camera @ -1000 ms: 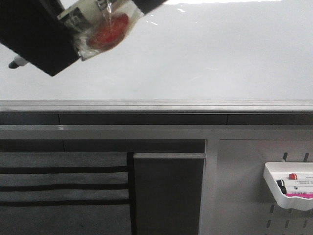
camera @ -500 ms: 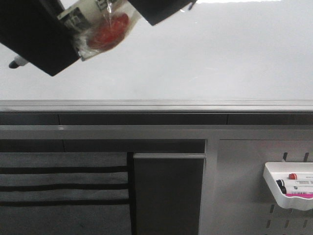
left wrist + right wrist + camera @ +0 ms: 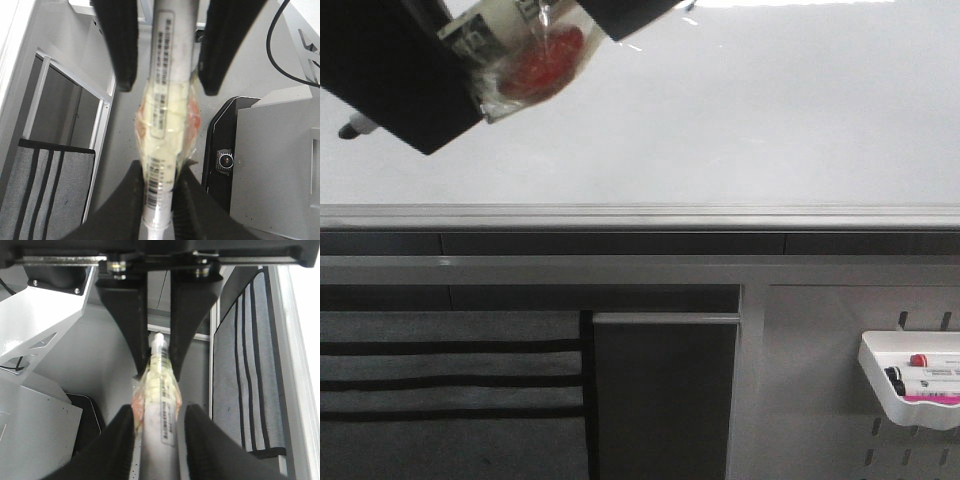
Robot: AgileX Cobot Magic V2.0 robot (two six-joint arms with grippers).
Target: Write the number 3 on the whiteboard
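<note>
white tray (image 3: 885, 392) holds markers (image 3: 920, 380); both claws (image 3: 159, 172) (image 3: 156, 385) pinch a taped marker (image 3: 167, 100).

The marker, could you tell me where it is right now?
The marker is at the front view's upper left, in front of the whiteboard, with both the left gripper and the right gripper around it.

The marker (image 3: 525, 55) in front of the whiteboard (image 3: 740, 120) is cut off by the front view's top edge, its tape-wrapped label print too blurred to read.
</note>
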